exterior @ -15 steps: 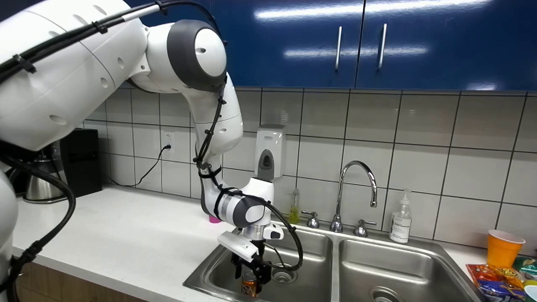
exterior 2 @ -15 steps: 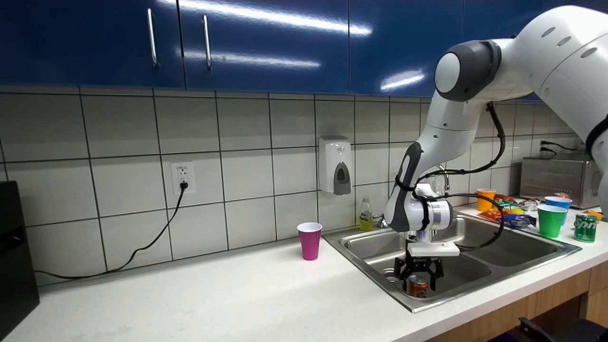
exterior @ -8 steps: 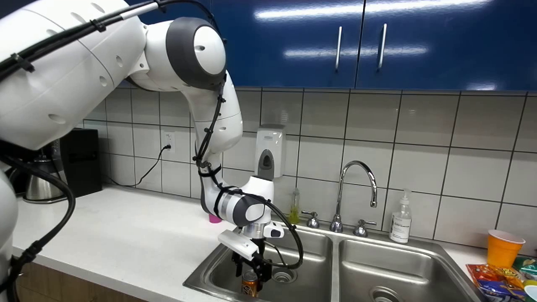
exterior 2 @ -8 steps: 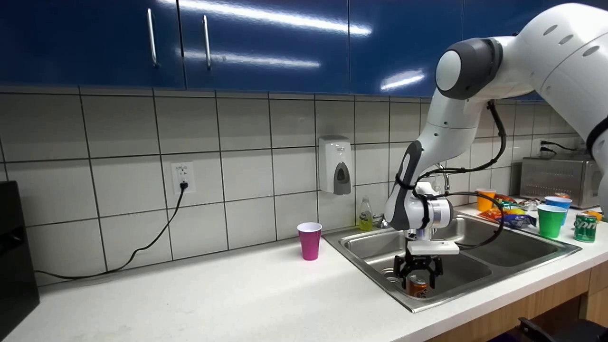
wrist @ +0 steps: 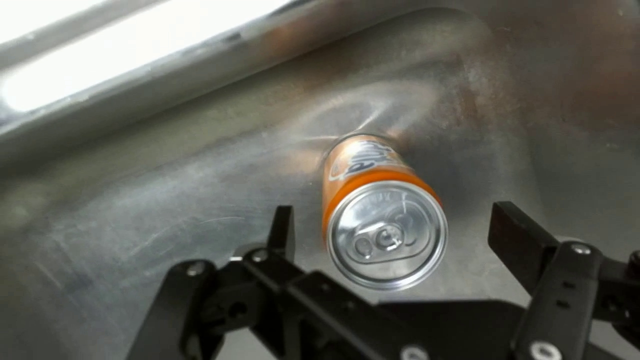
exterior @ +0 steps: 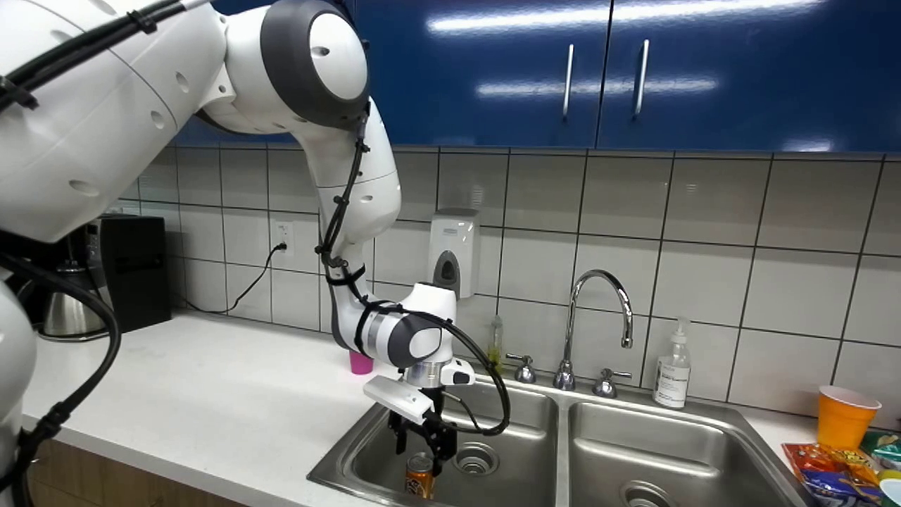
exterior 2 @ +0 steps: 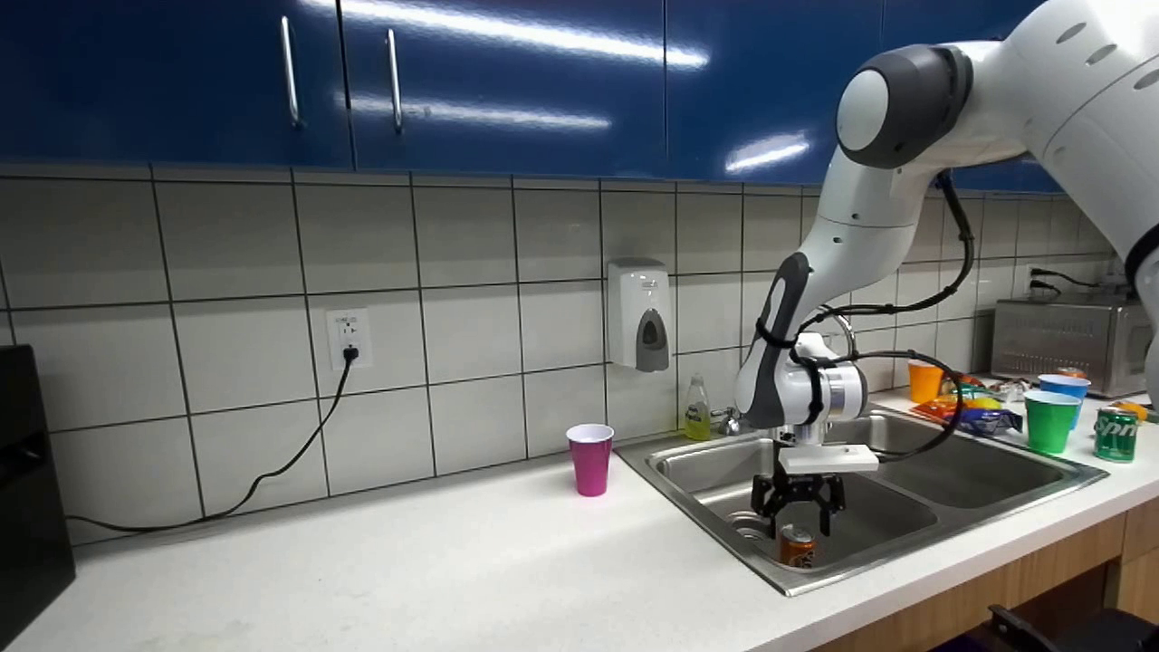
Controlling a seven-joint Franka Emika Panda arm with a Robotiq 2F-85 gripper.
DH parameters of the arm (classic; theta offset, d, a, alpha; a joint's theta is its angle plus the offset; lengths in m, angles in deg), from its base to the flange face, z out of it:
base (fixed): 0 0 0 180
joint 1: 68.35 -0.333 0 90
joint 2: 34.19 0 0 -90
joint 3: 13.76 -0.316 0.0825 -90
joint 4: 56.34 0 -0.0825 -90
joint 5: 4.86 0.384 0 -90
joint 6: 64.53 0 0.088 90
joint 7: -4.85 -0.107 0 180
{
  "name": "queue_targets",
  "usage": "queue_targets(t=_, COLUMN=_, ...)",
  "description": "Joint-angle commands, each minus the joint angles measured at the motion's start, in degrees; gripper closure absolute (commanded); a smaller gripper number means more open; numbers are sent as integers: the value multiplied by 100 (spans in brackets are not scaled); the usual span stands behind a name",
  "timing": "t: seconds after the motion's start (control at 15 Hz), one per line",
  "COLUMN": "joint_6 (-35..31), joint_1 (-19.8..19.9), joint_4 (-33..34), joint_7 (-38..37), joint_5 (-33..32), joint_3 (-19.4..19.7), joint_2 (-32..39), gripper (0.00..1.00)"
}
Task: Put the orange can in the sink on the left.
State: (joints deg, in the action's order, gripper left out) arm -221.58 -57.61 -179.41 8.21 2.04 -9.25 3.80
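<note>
The orange can (exterior: 419, 479) stands upright on the floor of the left sink basin (exterior: 521, 468), close to its front wall. It also shows in an exterior view (exterior 2: 797, 550) and in the wrist view (wrist: 387, 235), lid towards the camera. My gripper (wrist: 393, 222) is open. Its black fingers are on either side of the can's lid in the wrist view, with gaps on both sides. In both exterior views the gripper (exterior 2: 799, 527) is above the can, with its fingertips at about the height of the can's top or a little higher.
A divider separates the right basin (exterior: 662, 451). The faucet (exterior: 598, 278) and its handles stand behind. A pink cup (exterior 2: 590, 460) and dish soap (exterior 2: 697, 409) are beside the sink. Cups, snack bags and a green can (exterior 2: 1115, 435) are at the far end.
My gripper has risen a little, and its fingers have come up from around the can. The can stays standing in the same place. The arm's elbow has moved up.
</note>
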Motion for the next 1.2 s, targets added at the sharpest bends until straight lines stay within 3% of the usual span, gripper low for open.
queue_targets(t=0.0, joint_6=25, joint_1=-168, joint_4=-414, joint_7=-124, joint_5=-226, joint_3=156, joint_2=-498, gripper=0)
queue_targets(t=1.13, joint_6=22, joint_1=-489, joint_4=-1874, joint_7=-32, joint_5=-832, joint_3=264, joint_2=-2184, gripper=0)
